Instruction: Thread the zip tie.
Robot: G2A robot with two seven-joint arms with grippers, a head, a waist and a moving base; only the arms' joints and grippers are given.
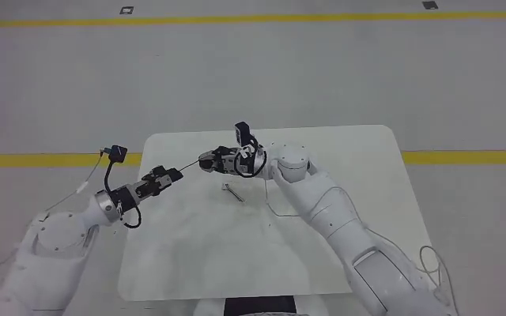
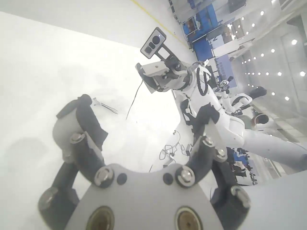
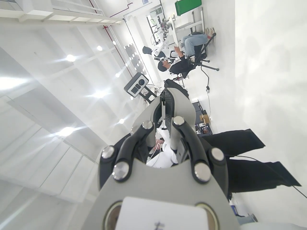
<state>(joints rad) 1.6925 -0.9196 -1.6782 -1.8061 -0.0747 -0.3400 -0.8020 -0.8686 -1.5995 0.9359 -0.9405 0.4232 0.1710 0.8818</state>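
Note:
A thin black zip tie (image 1: pixel 190 166) stretches in the air between the two grippers. My right gripper (image 1: pixel 207 162) is shut on one end of it, above the back left of the white table (image 1: pixel 332 245). In the left wrist view the zip tie (image 2: pixel 134 99) hangs down from the right gripper (image 2: pixel 146 82). In its own view, the right gripper (image 3: pixel 168 89) has its fingers pressed together. My left gripper (image 1: pixel 171 174) is at the zip tie's free end. Its fingers (image 2: pixel 84 111) stand wide apart with nothing between them.
A small metal wrench (image 1: pixel 233 192) lies flat on the table just in front of the right gripper, also seen as thin dark strips (image 2: pixel 105 106) in the left wrist view. The table's left edge lies beneath the left arm.

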